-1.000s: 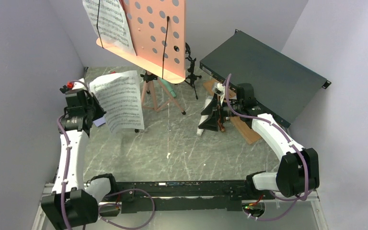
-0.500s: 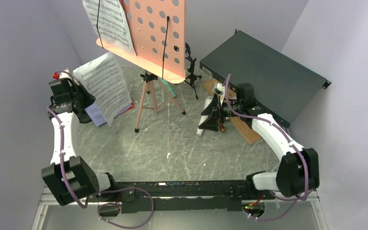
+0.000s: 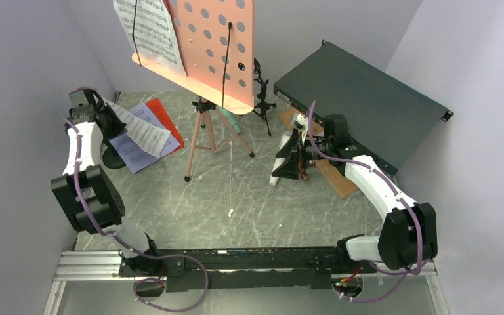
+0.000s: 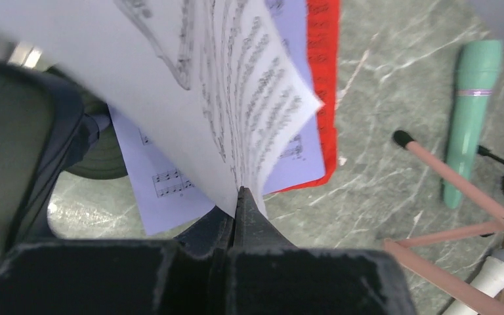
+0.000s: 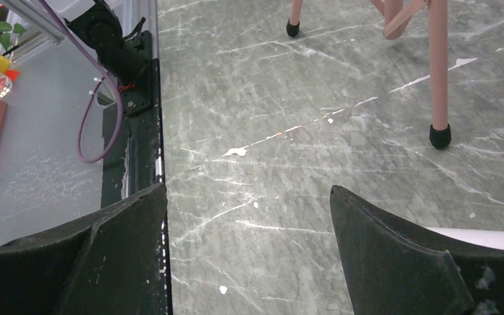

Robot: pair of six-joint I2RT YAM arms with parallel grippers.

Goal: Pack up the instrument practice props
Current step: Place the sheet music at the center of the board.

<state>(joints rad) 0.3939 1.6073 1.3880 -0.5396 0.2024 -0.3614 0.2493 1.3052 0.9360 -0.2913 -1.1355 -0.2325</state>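
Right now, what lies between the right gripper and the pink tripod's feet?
The white microphone and bare tabletop from right gripper to pink tripod, per the right wrist view.

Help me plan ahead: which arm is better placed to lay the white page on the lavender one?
Left: the left gripper is shut on the white page, above the lavender page. The right gripper is open, empty, far right.

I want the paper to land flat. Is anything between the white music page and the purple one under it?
Nothing visible. The left gripper holds the white page over the lavender page, with no object between them.
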